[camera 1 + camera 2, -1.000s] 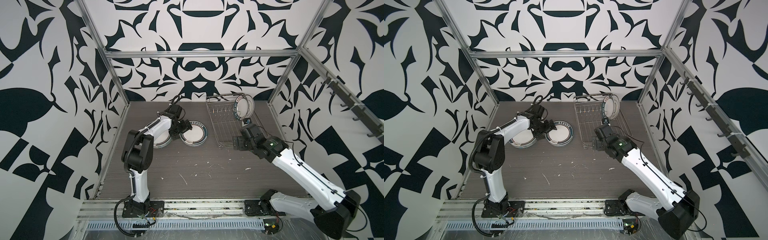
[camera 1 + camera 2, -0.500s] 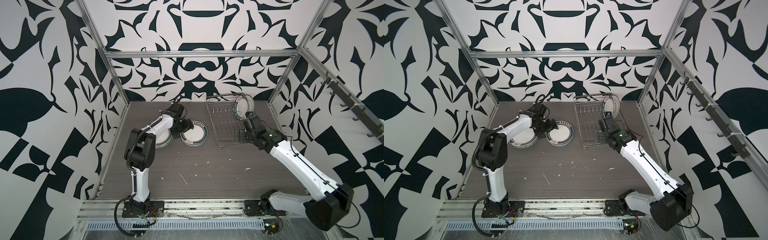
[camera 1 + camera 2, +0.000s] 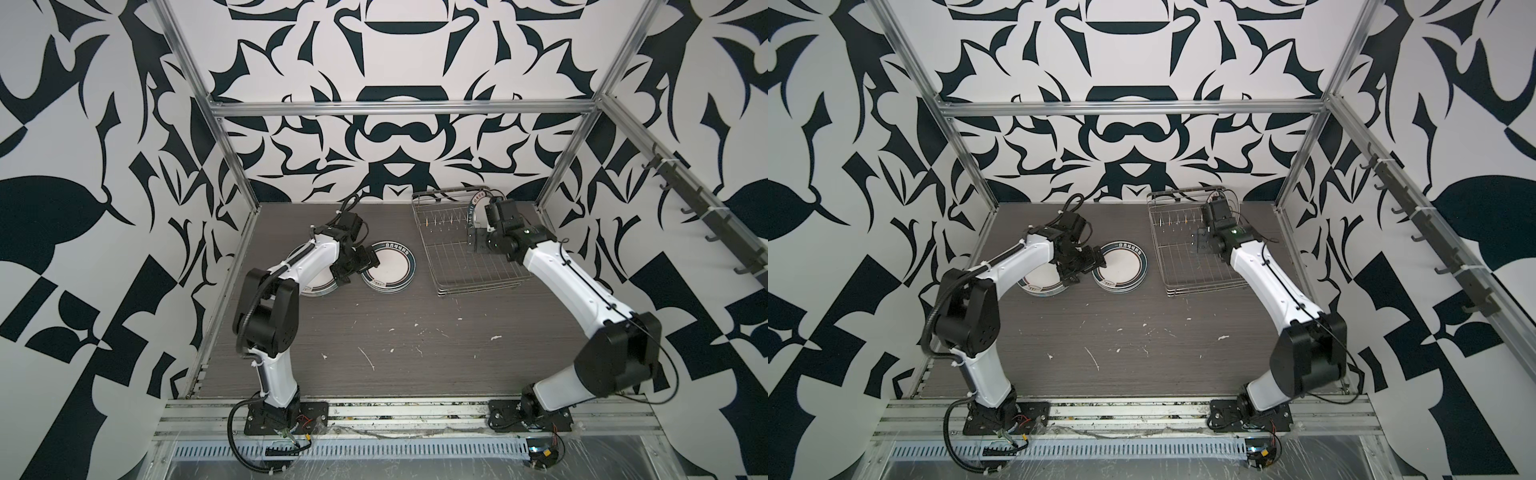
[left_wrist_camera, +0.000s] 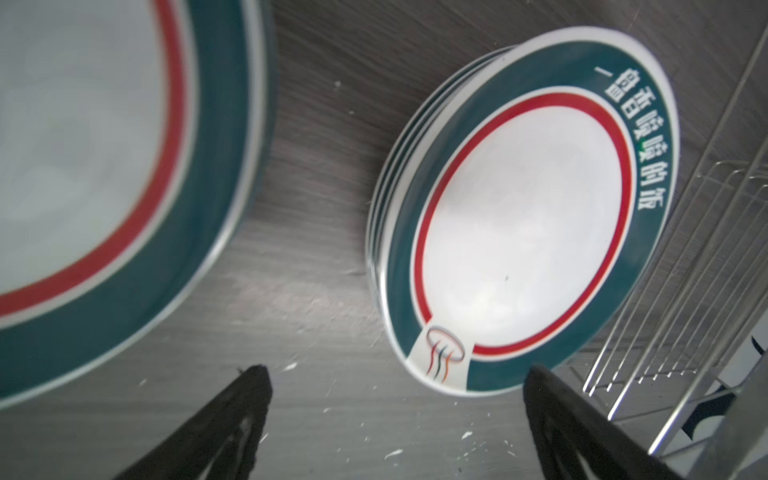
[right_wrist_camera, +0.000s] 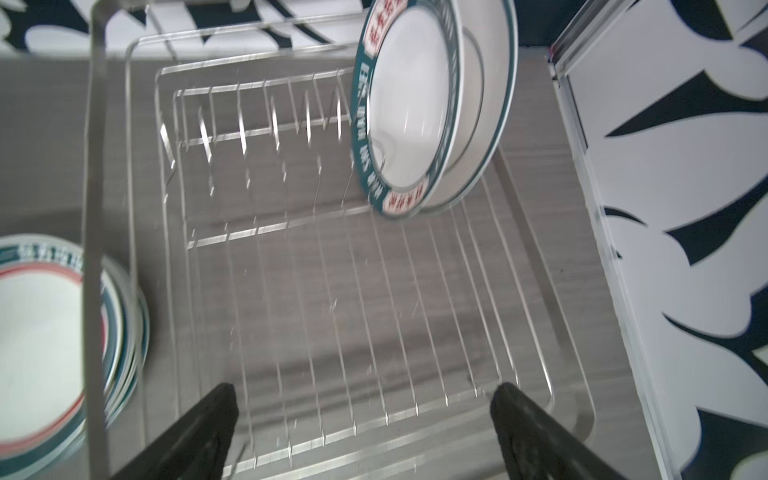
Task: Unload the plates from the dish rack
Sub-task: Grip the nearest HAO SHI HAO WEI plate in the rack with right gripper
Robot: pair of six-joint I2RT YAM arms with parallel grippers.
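Note:
The silver wire dish rack (image 3: 469, 266) (image 3: 1200, 270) (image 5: 332, 291) stands at the back right of the table. Two plates (image 5: 415, 104) stand upright at its far right corner, a larger one behind a smaller teal-rimmed one (image 3: 477, 203). My right gripper (image 3: 496, 208) (image 3: 1217, 210) (image 5: 365, 388) hangs open above the rack, pointing toward them, with nothing between its fingers. A stack of plates (image 3: 388, 270) (image 3: 1120, 270) (image 4: 519, 216) lies flat left of the rack. A second stack (image 3: 316, 286) (image 3: 1040, 284) (image 4: 83, 145) lies further left. My left gripper (image 3: 355, 266) (image 3: 1084, 266) (image 4: 397, 370) is open and empty, low between the two stacks.
The grey table (image 3: 395, 353) carries white scuffs and crumbs. Patterned walls on an aluminium frame (image 3: 232, 149) close in the back and both sides. A rail with hooks (image 3: 706, 216) runs along the right wall. The rack's right side is close to the right wall.
My right arm has swung from the rack's near edge toward the back, over the rack and up to the standing plates. The left gripper has shifted only slightly beside the stacks.

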